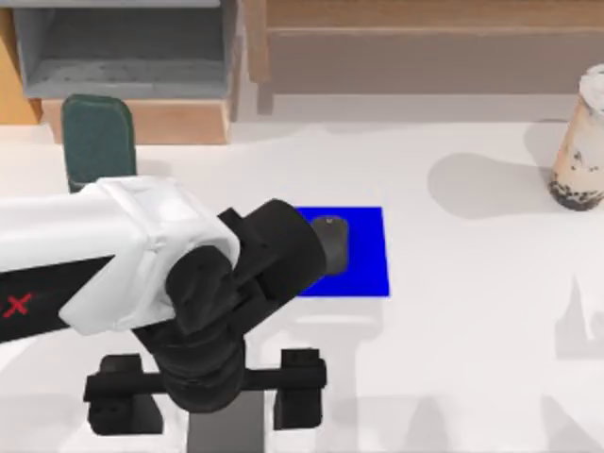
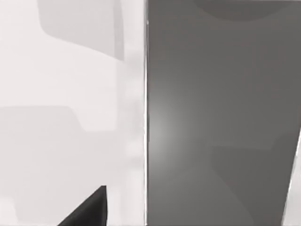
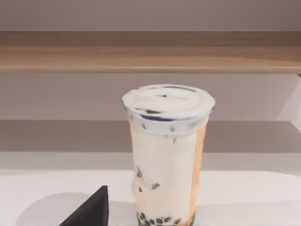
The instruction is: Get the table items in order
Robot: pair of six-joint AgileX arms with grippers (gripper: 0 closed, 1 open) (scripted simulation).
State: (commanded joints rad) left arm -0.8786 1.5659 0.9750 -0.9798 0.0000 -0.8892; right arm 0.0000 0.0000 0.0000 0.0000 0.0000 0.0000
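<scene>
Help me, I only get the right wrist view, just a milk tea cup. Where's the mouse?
Observer: The mouse sits on the blue mat, mid-table in the top view, partly hidden by the left arm.
Operator: Where's the phone?
Observer: The smartphone lies flat at the top view's bottom edge, beneath the left gripper.
Operator: Is it grabbed?
Observer: It doesn't look so; the left gripper's fingers are spread wider than the smartphone.

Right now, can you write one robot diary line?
left tool: open over phone | mouse: on blue mat | milk tea: upright, right
</scene>
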